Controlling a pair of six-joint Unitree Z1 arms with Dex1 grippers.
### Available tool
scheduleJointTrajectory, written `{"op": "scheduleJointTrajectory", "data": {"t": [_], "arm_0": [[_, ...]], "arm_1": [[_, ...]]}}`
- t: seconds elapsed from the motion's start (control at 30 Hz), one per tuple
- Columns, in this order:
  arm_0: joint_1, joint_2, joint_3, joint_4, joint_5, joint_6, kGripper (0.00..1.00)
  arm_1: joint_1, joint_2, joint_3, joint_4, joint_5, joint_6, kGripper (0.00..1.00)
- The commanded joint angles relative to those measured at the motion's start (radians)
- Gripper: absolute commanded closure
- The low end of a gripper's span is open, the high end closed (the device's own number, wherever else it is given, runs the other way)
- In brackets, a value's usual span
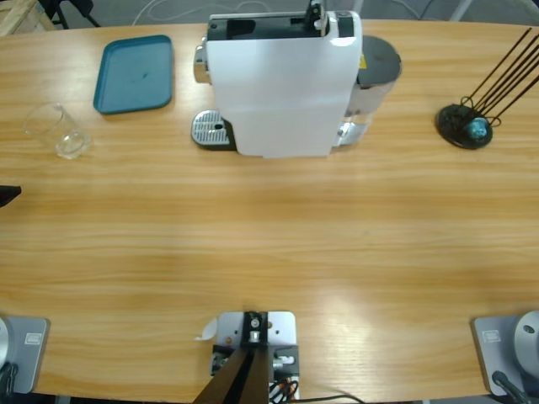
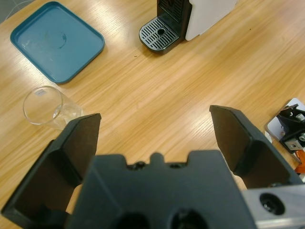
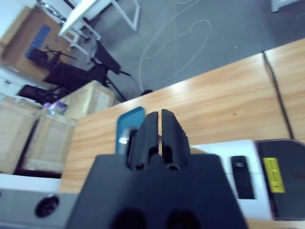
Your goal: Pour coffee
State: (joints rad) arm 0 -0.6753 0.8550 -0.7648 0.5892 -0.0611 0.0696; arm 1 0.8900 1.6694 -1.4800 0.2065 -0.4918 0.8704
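Between the two wide-spread black jaws of the left gripper (image 2: 155,133) lies only bare table (image 2: 190,76); the pincer is fully open and has hold of nothing. It hangs above the wood, looking down and across it, and I judge it is held open so as to go to the glass tumbler (image 2: 44,106), which shows at the left of the left wrist view, just beyond the left jaw's tip and apart from it.

The right gripper (image 3: 161,133) is closed, its jaws pressed together with nothing between them. It is tilted up over the white coffee machine (image 3: 238,176), toward the room, and is on the move.

The tumbler stands at the upper left of the high view (image 1: 57,130), near the table's left edge and below-left of the blue tray (image 1: 135,74), well apart from the machine (image 1: 282,84). It stands on its base, long axis upright, mouth up; the camera's angle only makes it seem to lean. I can make out no coffee in it.

The drip grate (image 2: 159,37) is at the top middle of the left wrist view, bare, likely where the glass must go. The tray is empty. A black stand with thin rods (image 1: 467,124) sits at the upper right of the high view.
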Motion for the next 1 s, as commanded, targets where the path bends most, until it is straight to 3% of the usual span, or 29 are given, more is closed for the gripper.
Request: {"op": "scheduleJointTrajectory", "data": {"t": [0.03,0.77,1.0], "arm_0": [[0.008,-0.027,0.028,0.03,-0.009,-0.007,0.013],[0.025,-0.046,-0.007,0.072,0.012,-0.005,0.0],[0.026,-0.045,-0.003,0.072,0.012,-0.005,0.0]], "arm_1": [[0.053,0.128,-0.057,-0.001,0.021,0.013,1.0],[0.155,0.424,-0.054,0.002,0.155,0.051,1.0],[0.112,0.452,-0.051,0.129,0.147,0.084,1.0]]}}
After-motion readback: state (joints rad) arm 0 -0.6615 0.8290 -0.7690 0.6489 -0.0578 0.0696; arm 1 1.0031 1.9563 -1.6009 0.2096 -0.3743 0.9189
